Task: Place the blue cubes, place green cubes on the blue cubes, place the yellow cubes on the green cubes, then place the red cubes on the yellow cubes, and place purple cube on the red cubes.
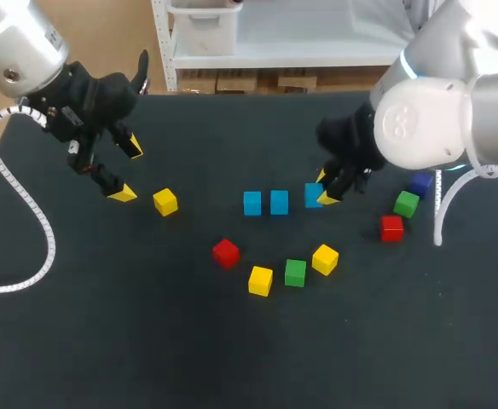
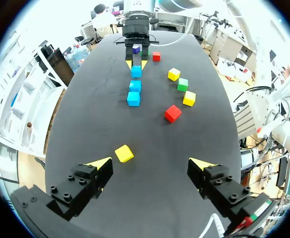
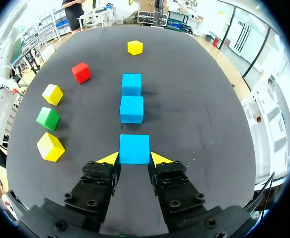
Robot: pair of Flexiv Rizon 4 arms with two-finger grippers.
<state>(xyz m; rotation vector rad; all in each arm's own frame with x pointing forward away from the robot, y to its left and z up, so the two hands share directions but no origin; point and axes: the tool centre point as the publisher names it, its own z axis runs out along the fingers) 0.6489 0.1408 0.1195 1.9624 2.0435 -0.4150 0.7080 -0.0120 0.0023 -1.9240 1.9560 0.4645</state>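
Two blue cubes [image 1: 251,203] [image 1: 279,202] sit side by side mid-table. A third blue cube [image 1: 312,196] stands in line just right of them, with my right gripper [image 1: 324,188] shut on it. The right wrist view shows that cube [image 3: 134,148] between the yellow tips of the right gripper [image 3: 134,158], the other two ahead of it. My left gripper [image 1: 128,172] hangs open at the left, nothing between its fingers. A lone yellow cube [image 1: 165,202] lies just right of it. In the left wrist view this yellow cube [image 2: 124,153] is just ahead of the left gripper [image 2: 151,166].
In front of the blue row lie a red cube [image 1: 225,252], a yellow cube [image 1: 260,280], a green cube [image 1: 295,273] and another yellow cube [image 1: 325,259]. At the right sit a red cube [image 1: 391,227], a green cube [image 1: 407,204] and a purple cube [image 1: 420,183].
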